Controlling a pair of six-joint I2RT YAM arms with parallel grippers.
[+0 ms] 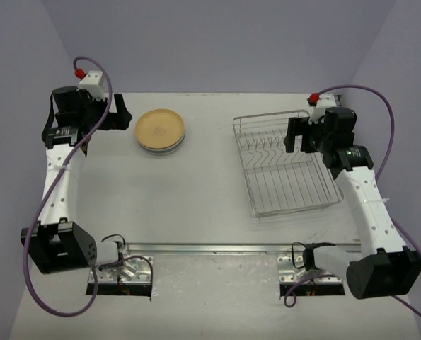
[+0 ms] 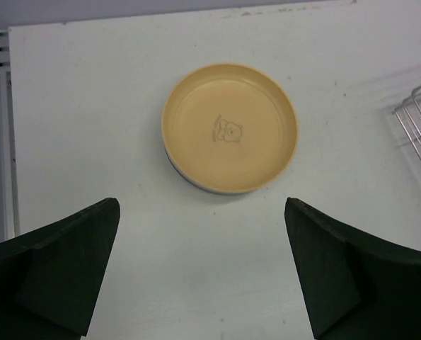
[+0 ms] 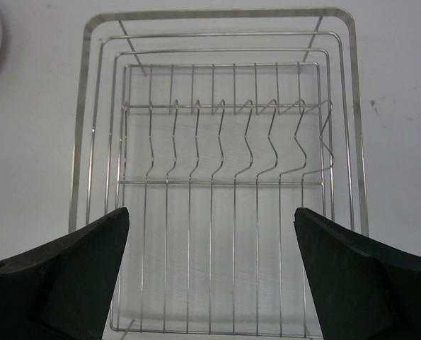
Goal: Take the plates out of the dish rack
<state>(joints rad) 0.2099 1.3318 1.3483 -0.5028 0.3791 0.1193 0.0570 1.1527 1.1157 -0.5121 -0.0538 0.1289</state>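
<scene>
A white table (image 1: pixel 196 191), faintly scuffed and speckled, fills the middle of the top view. Plain lavender-grey walls enclose it: a back wall (image 1: pixel 217 42) across the top, a left wall (image 1: pixel 8 64) and a right wall (image 1: pixel 412 42). The light is even and the shadows soft.

The left arm (image 1: pixel 56 185), on the side away from the dish rack (image 1: pixel 284 166), and the right arm (image 1: pixel 366 203), beside the dish rack, share white dotted links, blocky black joints and a red-capped white wrist mount (image 1: pixel 90 79). A purple cable (image 1: pixel 32 244) loops along each. The fingers (image 2: pixel 61 273) are dark, matte wedges.
</scene>
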